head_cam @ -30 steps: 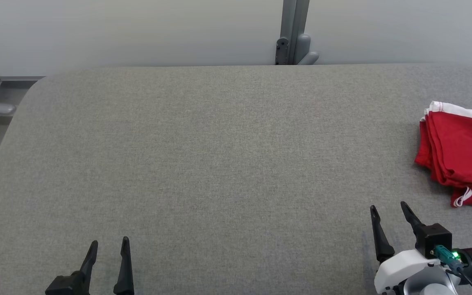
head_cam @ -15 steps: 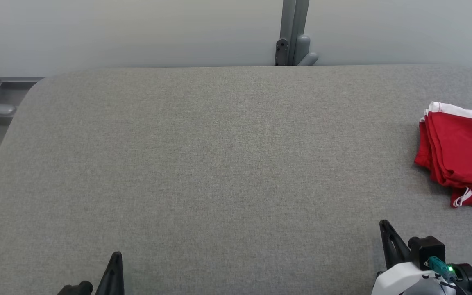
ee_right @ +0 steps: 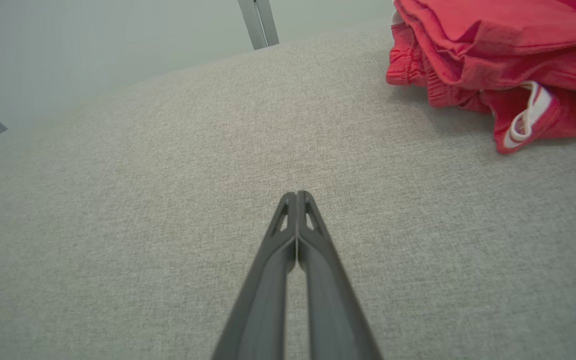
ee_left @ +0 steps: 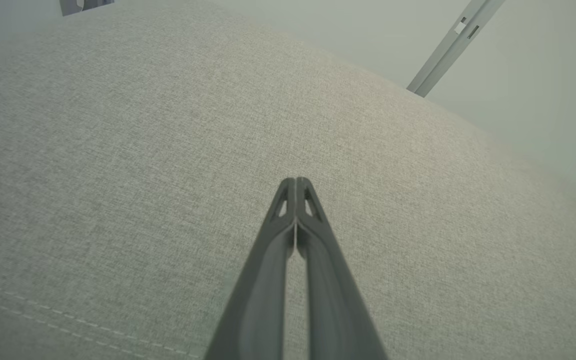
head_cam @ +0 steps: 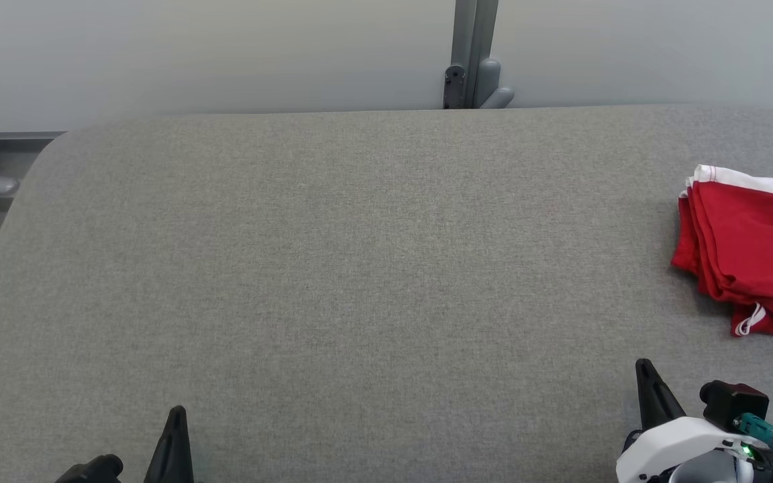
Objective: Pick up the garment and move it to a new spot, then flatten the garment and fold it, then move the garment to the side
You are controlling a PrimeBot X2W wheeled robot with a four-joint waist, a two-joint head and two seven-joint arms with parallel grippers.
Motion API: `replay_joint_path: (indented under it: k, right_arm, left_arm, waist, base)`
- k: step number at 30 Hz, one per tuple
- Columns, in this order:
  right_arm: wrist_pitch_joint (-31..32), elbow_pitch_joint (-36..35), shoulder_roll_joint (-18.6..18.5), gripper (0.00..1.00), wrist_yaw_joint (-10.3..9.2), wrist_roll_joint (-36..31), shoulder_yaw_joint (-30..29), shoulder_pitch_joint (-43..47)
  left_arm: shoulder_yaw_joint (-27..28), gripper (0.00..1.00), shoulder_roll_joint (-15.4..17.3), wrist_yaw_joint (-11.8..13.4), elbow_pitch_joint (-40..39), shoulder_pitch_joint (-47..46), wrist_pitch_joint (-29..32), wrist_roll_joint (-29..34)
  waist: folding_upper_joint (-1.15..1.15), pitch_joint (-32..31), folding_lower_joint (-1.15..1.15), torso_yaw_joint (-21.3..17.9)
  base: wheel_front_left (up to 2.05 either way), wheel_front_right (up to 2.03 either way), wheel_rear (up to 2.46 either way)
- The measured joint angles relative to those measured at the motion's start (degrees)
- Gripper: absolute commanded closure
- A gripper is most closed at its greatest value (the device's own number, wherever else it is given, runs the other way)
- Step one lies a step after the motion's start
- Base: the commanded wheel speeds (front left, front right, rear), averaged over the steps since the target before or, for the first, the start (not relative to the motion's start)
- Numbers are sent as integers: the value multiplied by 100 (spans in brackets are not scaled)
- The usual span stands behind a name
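- The red garment lies folded in a loose stack at the right edge of the grey fabric table, partly cut off by the side of the head view.
- A white band runs along the garment's far edge.
- A white cord loop sticks out at its near corner.
- The left gripper sits low at the near left of the table. Its two dark fingers are pressed together tip to tip with nothing between them.
- The right gripper sits at the near right, its jaws likewise closed on nothing. It is near the garment's near corner but clear of it.
- In the right wrist view the garment's layered folds and a gathered red hem show ahead and to the right of the fingertips.
- A grey metal post stands against the pale wall behind the table's far edge.
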Motion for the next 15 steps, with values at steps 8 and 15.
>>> replay_joint_path:
  k: [8,15]
  right_arm:
    - [162,-110,-2,100,0,771,-11,-14]
    - [318,-197,-5,100,0,1479,-35,-42]
  left_arm:
    - [25,100,31,0,-37,-98,142,-667]
    - [51,100,52,0,-86,-188,287,-1267]
  waist:
    - [0,-9,0,-38]
    - [0,-17,0,-75]
  base:
    - [0,0,0]
    - [0,0,0]
